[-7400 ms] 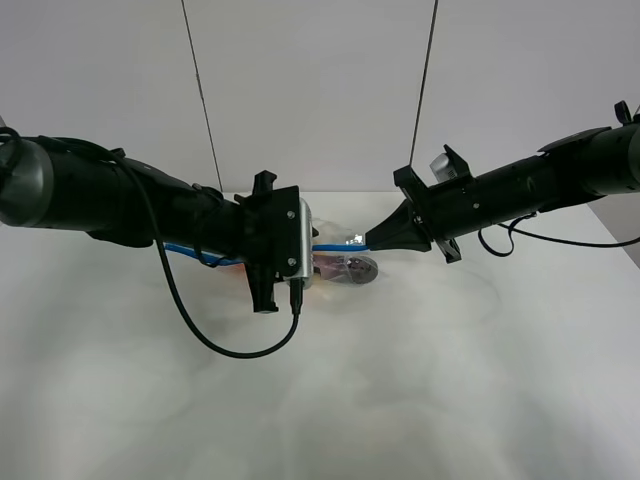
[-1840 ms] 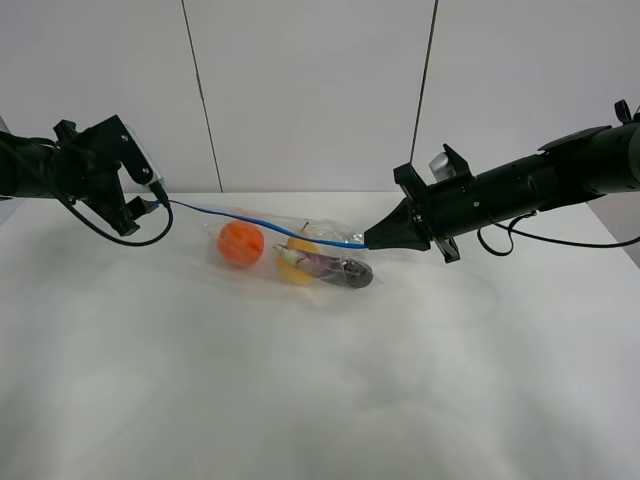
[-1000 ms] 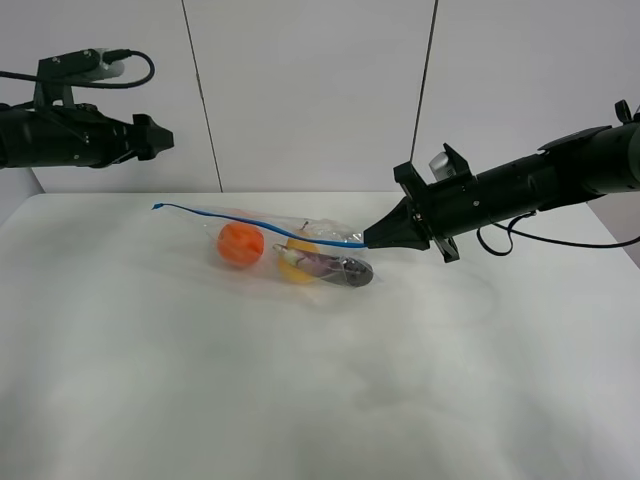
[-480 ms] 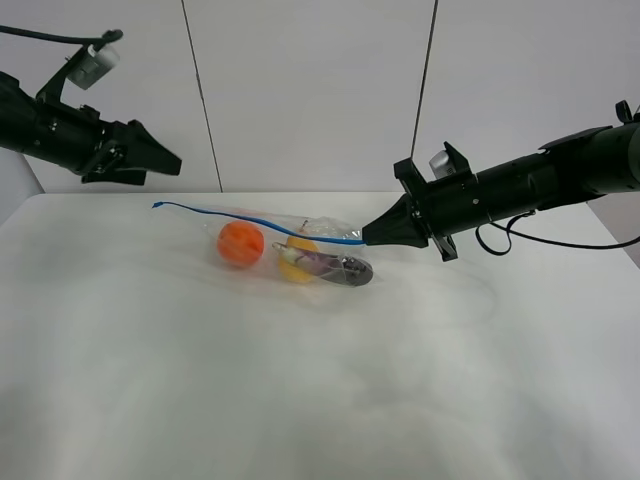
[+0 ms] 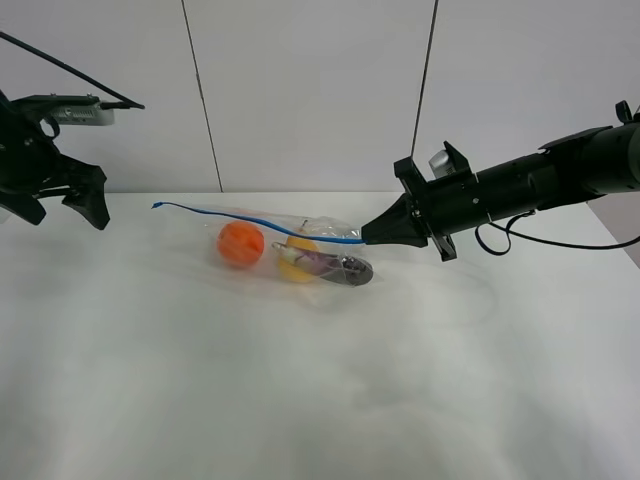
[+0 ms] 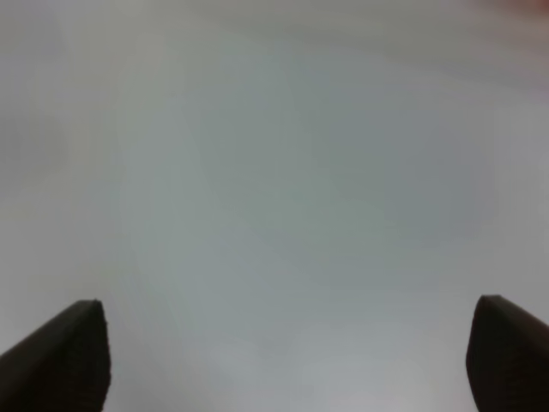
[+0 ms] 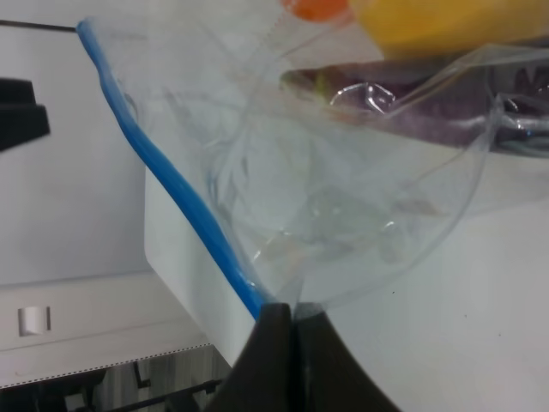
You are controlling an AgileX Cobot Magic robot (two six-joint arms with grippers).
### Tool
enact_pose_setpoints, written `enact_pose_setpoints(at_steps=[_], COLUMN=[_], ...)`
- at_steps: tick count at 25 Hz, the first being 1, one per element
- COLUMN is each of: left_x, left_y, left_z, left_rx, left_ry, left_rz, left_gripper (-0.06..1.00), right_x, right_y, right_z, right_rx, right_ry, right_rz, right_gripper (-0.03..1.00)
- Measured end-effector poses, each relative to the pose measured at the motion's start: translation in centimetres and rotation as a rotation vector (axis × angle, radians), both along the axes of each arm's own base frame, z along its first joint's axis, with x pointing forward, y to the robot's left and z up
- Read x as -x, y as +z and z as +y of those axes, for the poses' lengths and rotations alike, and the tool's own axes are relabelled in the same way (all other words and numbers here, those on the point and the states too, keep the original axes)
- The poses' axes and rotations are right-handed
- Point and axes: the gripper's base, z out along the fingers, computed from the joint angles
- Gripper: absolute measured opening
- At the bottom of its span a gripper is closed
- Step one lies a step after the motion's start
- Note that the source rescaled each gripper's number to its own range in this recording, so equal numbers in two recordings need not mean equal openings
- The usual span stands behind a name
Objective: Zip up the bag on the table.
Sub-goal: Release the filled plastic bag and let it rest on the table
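The bag (image 5: pixel 295 250) lies on the table (image 5: pixel 320 390), clear and crinkly, with an orange ball, a yellow piece and a dark purple piece inside. Its blue zipper strip (image 5: pixel 240 214) runs from a free left end to the right corner. My right gripper (image 5: pixel 368 238) is shut on that right corner. In the right wrist view the bag (image 7: pixel 343 197) and its zipper strip (image 7: pixel 171 180) end between the shut right gripper (image 7: pixel 290 313). My left gripper (image 5: pixel 62 213) hangs open at the far left, well away from the bag. In the left wrist view the left gripper (image 6: pixel 283 360) has only blurred white surface between its fingertips (image 6: pixel 60 360).
Grey wall panels (image 5: pixel 310 90) rise just behind the table's far edge. A black cable (image 5: pixel 560 240) loops under the right arm. The table's rounded left corner (image 5: pixel 25 215) lies beneath the left arm.
The left arm has swung up and further left, away from the bag, with its gripper still open. The right gripper and the bag have stayed where they were.
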Motion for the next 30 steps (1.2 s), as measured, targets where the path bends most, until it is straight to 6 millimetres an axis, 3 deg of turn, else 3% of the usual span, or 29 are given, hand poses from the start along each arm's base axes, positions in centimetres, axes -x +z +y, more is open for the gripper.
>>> enact_pose_setpoints(at_steps=[10,19,23,30], left_x=[0.9,2.1,5.4,15.5], left_y=[-0.1,0.6,1.9,4.6], left_z=[-0.1,2.5,2.1,1.0], left_rx=[-0.047,-0.04,-0.035,-0.029], left_ry=[0.045,0.129,0.133,0.141], left_rz=[0.104,0.091,0.072,-0.043], left_gripper=[1.0,1.0,1.0,1.0], right_x=[0.1,0.1,0.1,0.1], right_y=[0.1,0.1,0.1,0.1], right_z=[0.1,0.1,0.1,0.1], right_rx=[-0.013,-0.016,-0.016,-0.017], right_ry=[0.015,0.013,0.013,0.015], right_rz=[0.004,0.005,0.005,0.005], right_gripper=[0.0,0.0,0.0,0.0])
